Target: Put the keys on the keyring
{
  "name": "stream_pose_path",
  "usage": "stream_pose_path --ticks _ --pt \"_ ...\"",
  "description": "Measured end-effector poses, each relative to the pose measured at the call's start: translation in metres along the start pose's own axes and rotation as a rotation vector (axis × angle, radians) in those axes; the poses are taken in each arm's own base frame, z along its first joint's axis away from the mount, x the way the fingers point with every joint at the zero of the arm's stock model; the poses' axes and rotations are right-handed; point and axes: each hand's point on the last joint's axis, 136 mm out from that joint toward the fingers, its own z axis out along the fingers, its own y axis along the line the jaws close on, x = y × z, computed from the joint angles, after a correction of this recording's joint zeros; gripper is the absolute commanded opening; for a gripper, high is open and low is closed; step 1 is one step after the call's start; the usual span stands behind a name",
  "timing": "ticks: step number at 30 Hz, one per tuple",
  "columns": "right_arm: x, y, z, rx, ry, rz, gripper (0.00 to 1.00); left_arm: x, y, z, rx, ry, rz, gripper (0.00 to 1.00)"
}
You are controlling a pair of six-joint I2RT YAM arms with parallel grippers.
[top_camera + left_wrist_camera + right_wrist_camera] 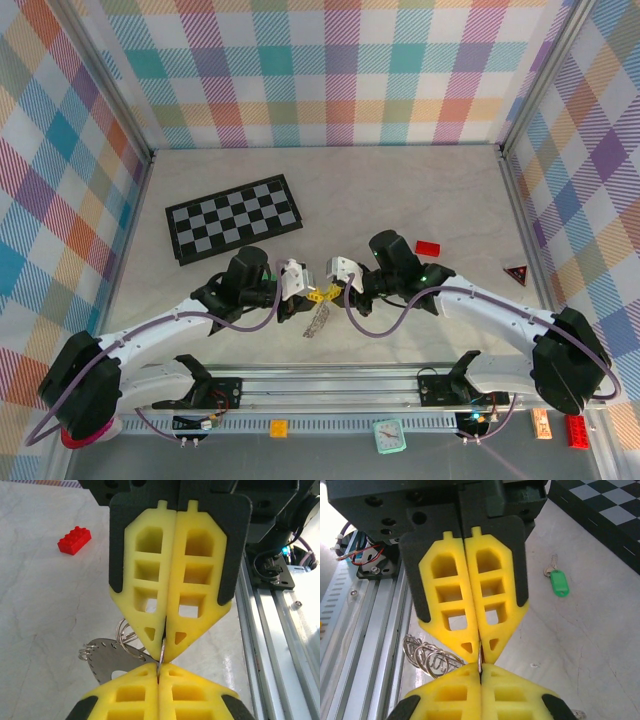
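The keyring hangs as a silvery bunch just below the point where both grippers meet, above the table's near middle. My left gripper is shut on a thin wire loop of it; a grey holed metal tag with small rings dangles to one side. My right gripper faces it tip to tip, also shut on the same thin loop, with several small rings beside its fingers. One key with a green head lies flat on the table beyond the grippers.
A black-and-white chessboard lies at the back left. A red brick and a red-black triangle sit to the right. The aluminium rail runs along the near edge, close under the grippers.
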Motion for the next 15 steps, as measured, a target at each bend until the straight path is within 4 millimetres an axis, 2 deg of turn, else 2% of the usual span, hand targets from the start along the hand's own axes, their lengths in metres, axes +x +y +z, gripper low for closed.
stream_pose_path --ticks 4,6,9,15 --pt "0.001 0.000 0.000 0.000 0.002 -0.002 0.08 0.000 -0.001 0.000 0.004 -0.001 -0.002 0.00" --pt "0.001 -0.001 0.000 0.006 0.005 0.000 0.21 -0.001 0.000 0.000 0.003 -0.003 -0.003 0.00" --pt "-0.001 -0.007 -0.001 0.039 0.010 0.006 0.35 -0.003 0.000 0.000 0.000 -0.018 -0.022 0.00" --pt "-0.009 -0.017 -0.014 0.136 -0.001 0.088 0.42 -0.007 0.005 0.004 -0.017 -0.073 -0.090 0.00"
